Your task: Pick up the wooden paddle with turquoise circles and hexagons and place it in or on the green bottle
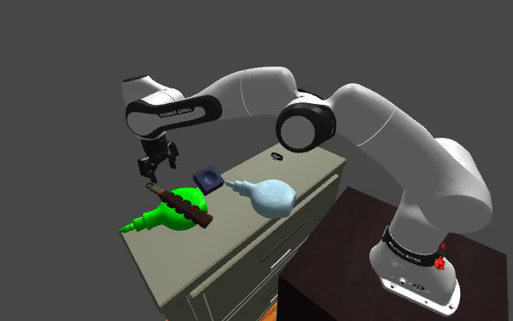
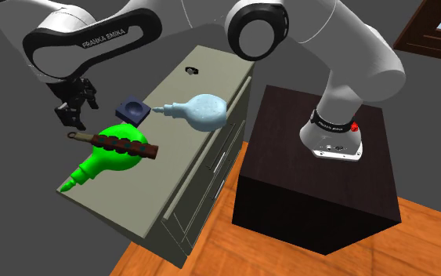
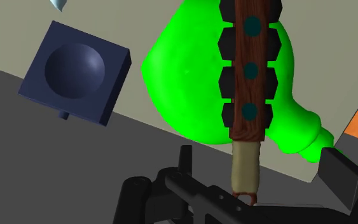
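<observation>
The wooden paddle [image 1: 183,209] [image 2: 122,146] [image 3: 247,70], dark brown with black hexagons and turquoise circles, lies across the bright green bottle [image 1: 159,218] [image 2: 103,162] [image 3: 184,83]. The bottle lies on its side on the dresser top [image 1: 236,239] [image 2: 136,200]. My gripper [image 1: 157,170] [image 2: 74,116] [image 3: 260,162] hovers open just above the paddle's pale handle end. In the wrist view the handle sits between the fingers [image 3: 185,159], and neither finger touches it.
A dark blue square block [image 1: 209,178] [image 2: 133,109] [image 3: 75,70] with a round hollow sits beside the bottle. A pale blue flask [image 1: 270,195] [image 2: 200,110] lies further along the top, and a small dark object [image 1: 278,157] [image 2: 192,70] beyond it. The dark stand [image 2: 320,188] borders the dresser.
</observation>
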